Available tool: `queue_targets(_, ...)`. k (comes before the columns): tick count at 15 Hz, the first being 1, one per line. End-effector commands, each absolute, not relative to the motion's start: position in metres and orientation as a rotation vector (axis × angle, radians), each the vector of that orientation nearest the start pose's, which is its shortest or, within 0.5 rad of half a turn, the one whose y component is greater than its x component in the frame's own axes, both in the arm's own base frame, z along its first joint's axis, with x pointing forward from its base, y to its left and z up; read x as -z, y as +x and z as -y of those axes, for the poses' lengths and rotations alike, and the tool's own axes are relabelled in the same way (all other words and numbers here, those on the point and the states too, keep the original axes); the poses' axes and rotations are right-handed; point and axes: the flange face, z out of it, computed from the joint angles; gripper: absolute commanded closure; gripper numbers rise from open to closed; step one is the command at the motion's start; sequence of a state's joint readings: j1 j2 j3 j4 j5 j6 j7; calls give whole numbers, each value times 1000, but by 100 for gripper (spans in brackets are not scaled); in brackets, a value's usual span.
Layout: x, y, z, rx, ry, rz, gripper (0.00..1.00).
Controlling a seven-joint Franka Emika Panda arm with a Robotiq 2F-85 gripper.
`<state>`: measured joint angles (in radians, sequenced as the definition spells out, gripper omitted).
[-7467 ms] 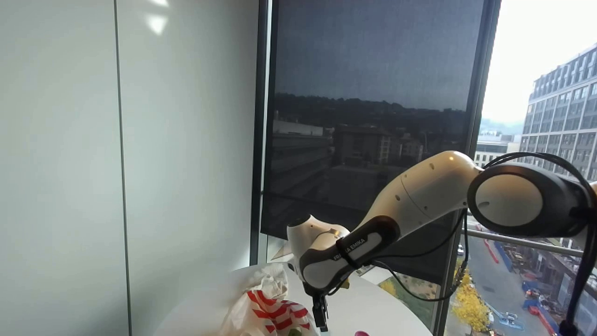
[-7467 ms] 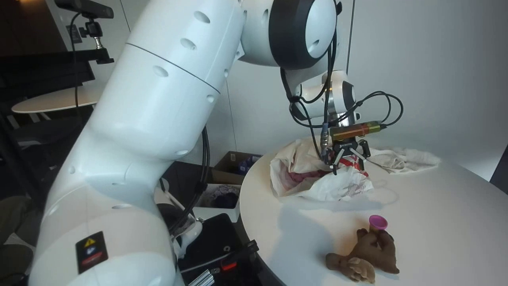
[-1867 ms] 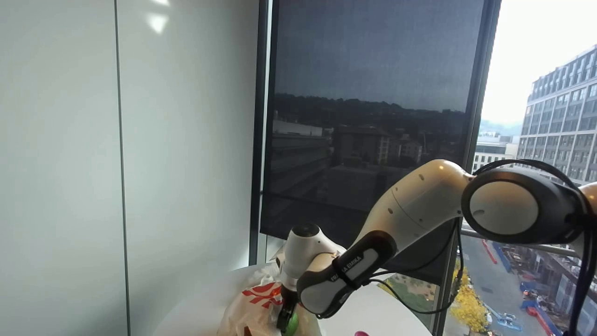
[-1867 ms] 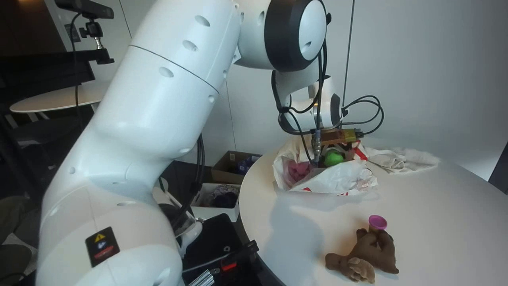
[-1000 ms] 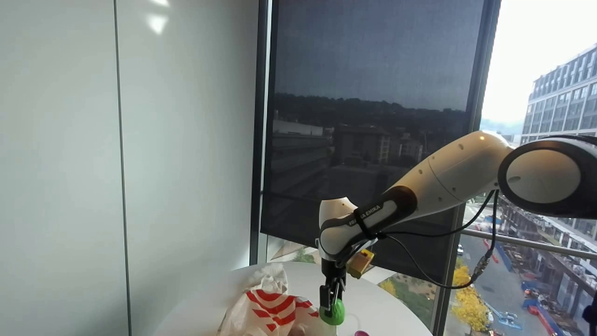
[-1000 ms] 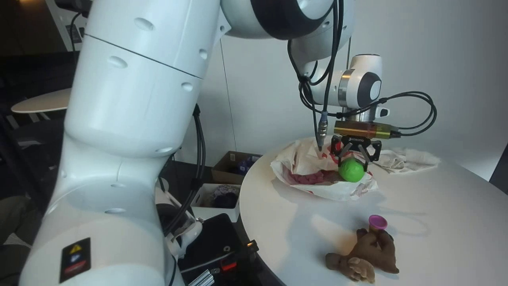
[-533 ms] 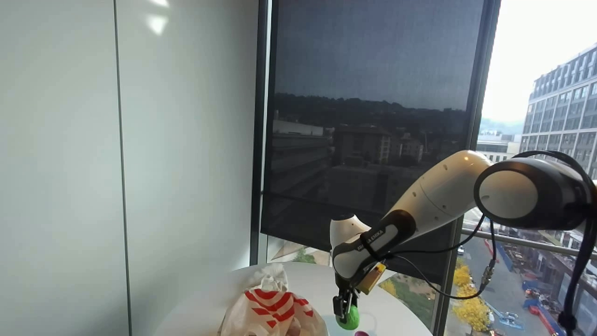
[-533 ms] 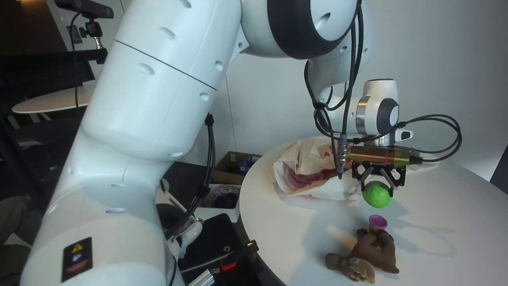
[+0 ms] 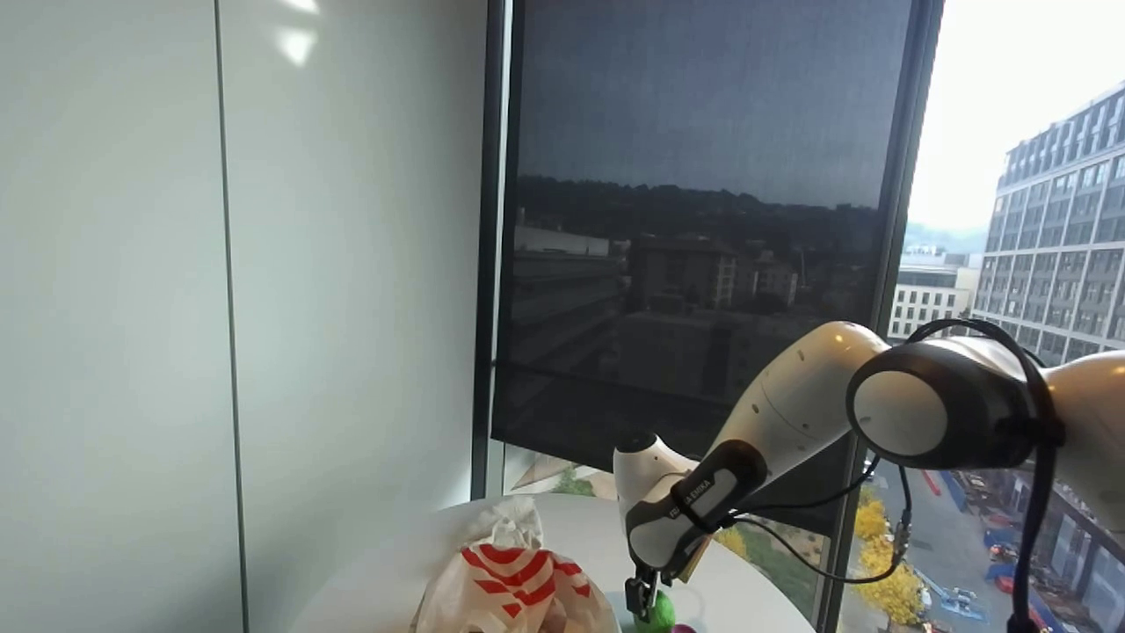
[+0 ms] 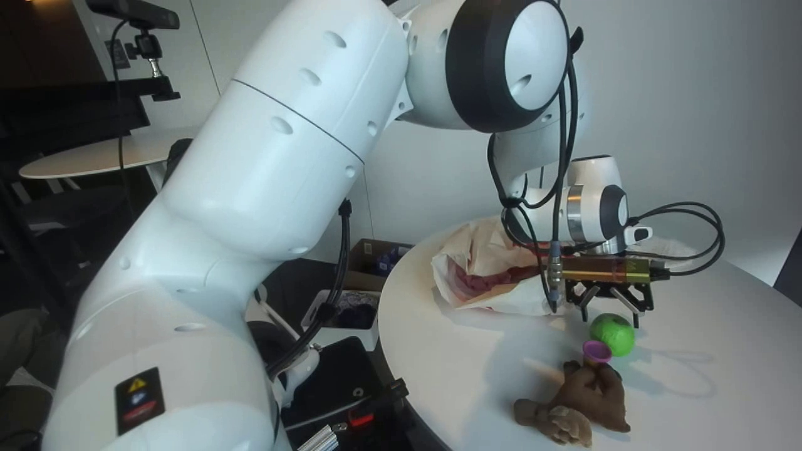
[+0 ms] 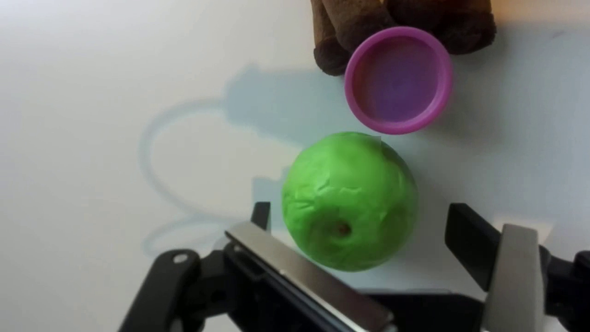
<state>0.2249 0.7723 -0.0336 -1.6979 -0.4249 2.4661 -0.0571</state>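
Gripper (image 10: 610, 317) stands spread over a green ball (image 11: 348, 198). Just beside the ball sits a pink cup (image 11: 398, 79), then a brown toy (image 10: 591, 393); a bag (image 9: 514, 586) lies farther off.

Seemingly an upper-floor office or lab — dark grey mesh window blind (image 9: 694, 220), grey asphalt street (image 9: 936, 527) far below, smooth white wall panels (image 9: 352, 264), round white table (image 10: 720, 388), jointed white robot arm (image 10: 269, 181).

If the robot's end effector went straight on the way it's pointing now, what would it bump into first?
Probably the green apple, lined up with the gap of the open end effector. Its fingertips might slip past on both sides and meet the white table first; depth is hard to judge.
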Motion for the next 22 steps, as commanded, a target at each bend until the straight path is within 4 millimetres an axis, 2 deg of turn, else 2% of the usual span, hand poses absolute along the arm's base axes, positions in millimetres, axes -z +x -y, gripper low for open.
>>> queue_targets(1, -158, 661, -137, 84, -3295, 1005, 0)
queue_targets(5, -193, 648, -155, 236, -3187, 1106, 0)
queue_targets(7, -217, 638, -168, 403, -3117, 1207, 0)
queue_targets(10, -248, 621, -197, 543, -2967, 1383, 0)
queue_targets(12, -262, 609, -219, 555, -2864, 1533, 0)
queue_targets(15, -261, 586, -258, 427, -2705, 1720, 0)
queue_targets(17, -251, 577, -280, 383, -2587, 1847, 0)
queue_targets(19, -233, 574, -290, 304, -2467, 1943, 0)
queue_targets(22, -203, 572, -288, 123, -2339, 2022, 0)
